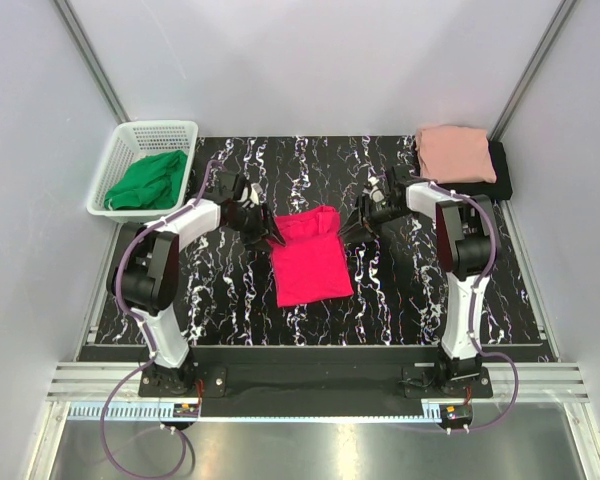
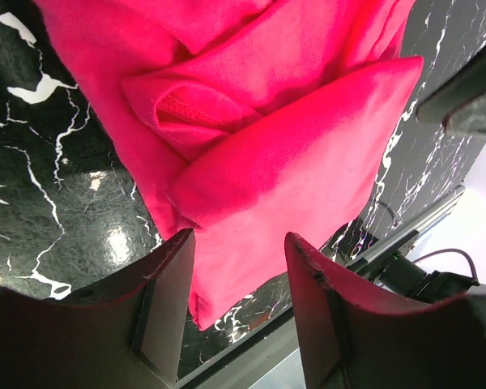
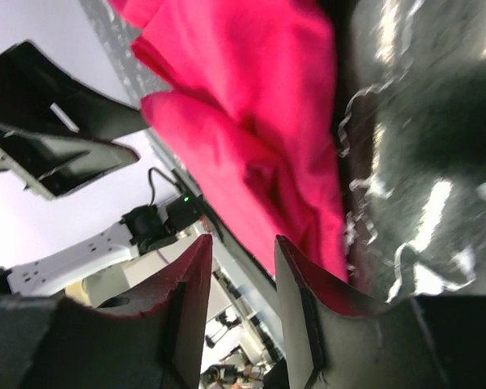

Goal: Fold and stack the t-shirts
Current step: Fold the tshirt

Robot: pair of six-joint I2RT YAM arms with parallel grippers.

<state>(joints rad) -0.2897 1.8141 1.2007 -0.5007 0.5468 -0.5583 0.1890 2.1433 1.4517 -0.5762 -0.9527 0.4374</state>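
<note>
Crimson t-shirt (image 1: 310,262) folded, long axis near-far, near end slightly rt.

A middle shirt (image 1: 310,258) lies folded at the centre of the table (image 1: 220,290), with the arms' bases in front of it. The left gripper (image 1: 275,235) sits at the shirt's far-left corner and the right gripper (image 1: 352,228) at its far-right corner. Behind the shirt and well to its left stands a basket (image 1: 130,133) at the table's edge, a cloth (image 1: 148,182) inside. Behind and well to its right, a top shirt (image 1: 455,152) rests on a bottom shirt (image 1: 502,170).
</note>
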